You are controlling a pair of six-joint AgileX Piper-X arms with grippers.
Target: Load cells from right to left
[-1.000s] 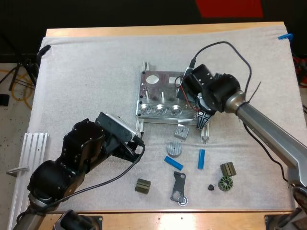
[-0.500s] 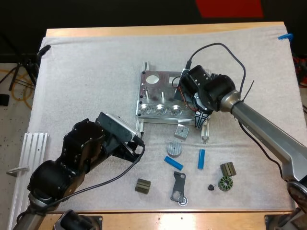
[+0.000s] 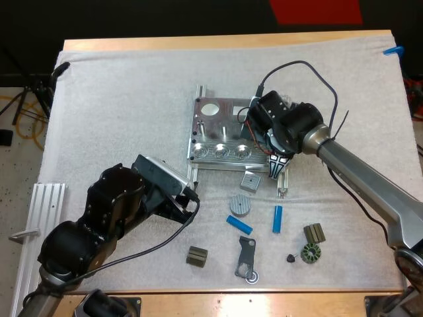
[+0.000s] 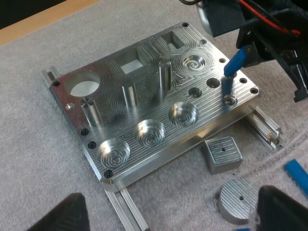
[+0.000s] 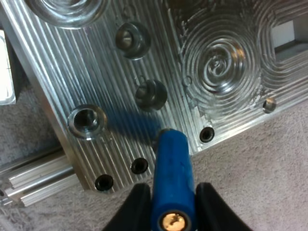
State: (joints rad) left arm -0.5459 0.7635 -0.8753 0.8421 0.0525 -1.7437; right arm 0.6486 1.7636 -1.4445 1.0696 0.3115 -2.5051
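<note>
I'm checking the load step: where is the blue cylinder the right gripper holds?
The blue cylinder is clamped in the right gripper, at the metal fixture's right end, its tip by the small round holes there.

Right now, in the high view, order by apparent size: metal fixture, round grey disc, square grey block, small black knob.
Metal fixture largest; then round grey disc and square grey block, nearly alike; small black knob smallest.

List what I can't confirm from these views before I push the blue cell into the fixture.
- Right wrist view: the blue cell hides its own lower tip, so its gap to the fixture can't be judged.
- High view: the right gripper covers the small holes at the fixture's right edge.
- Left wrist view: the left fingers are blurred and cut off by the edge.
</note>
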